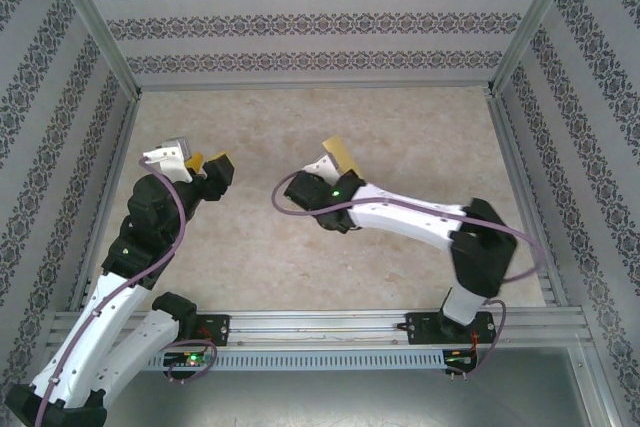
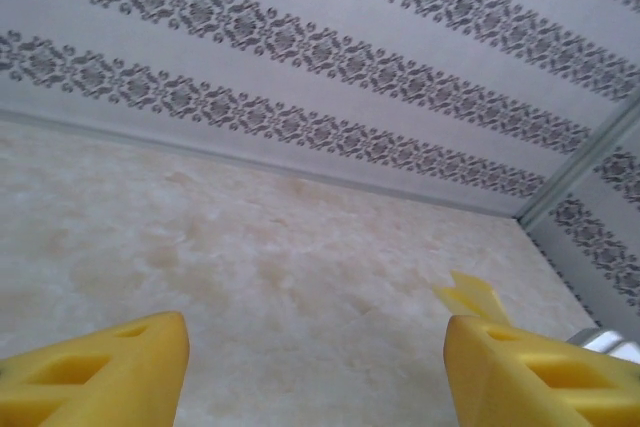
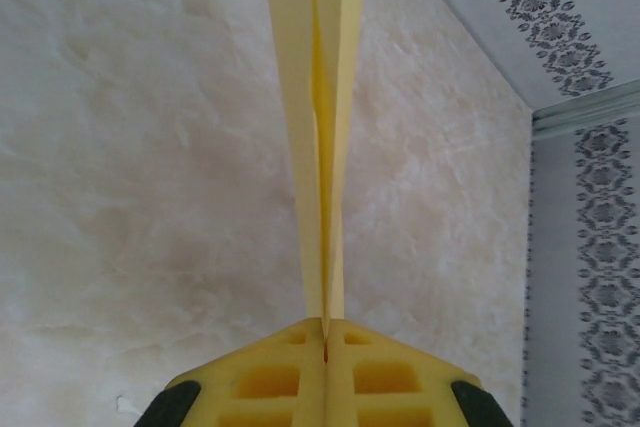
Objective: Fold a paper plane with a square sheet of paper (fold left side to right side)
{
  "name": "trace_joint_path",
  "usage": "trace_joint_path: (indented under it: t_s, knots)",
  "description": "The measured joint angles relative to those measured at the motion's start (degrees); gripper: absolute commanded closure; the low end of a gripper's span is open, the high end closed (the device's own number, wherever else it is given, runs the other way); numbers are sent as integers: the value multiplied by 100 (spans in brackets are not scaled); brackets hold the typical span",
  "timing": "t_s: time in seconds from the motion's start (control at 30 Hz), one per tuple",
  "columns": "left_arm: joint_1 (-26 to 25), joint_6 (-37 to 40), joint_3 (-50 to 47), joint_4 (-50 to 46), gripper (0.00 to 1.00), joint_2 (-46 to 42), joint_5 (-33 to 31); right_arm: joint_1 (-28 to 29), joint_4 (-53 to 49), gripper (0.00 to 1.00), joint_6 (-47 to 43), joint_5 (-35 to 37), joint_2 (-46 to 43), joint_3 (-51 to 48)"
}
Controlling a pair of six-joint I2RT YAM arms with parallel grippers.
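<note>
The paper plane [image 3: 295, 97] is a narrow yellow dart folded along a centre crease, and it sticks straight out from my right gripper [image 3: 325, 327], which is shut on its pointed end. From above, the plane [image 1: 342, 153] is held over the middle of the table by the right gripper [image 1: 336, 163]. My left gripper [image 1: 207, 165] hovers at the left side, apart from the plane. In the left wrist view the left gripper [image 2: 316, 347] is open with only table between its yellow fingers [image 2: 110, 367], and a tip of the yellow paper [image 2: 470, 297] shows beyond the right finger.
The beige marbled tabletop [image 1: 400, 127] is enclosed by patterned walls [image 1: 300, 22] and metal frame posts [image 1: 95, 27]. A metal rail [image 1: 320, 327] runs along the near edge where both arm bases are bolted.
</note>
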Motion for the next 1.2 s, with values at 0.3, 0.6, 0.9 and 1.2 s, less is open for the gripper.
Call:
trace_joint_path:
  t_s: [0.3,0.6,0.9,1.2]
  knots:
    - [31,44,0,-151,31,85,-168,28,-719,84,343,-48,1991,841]
    - [33,44,0,-151,28,350,-111,24,-656,54,356,-1062,2129,914]
    - [33,-46,2,-114,24,918,299,-310,-92,29,459,-2201,195,81]
    - [68,-881,-90,411,34,1967,1113,-1338,1043,11,527,-3340,-2133,-1473]
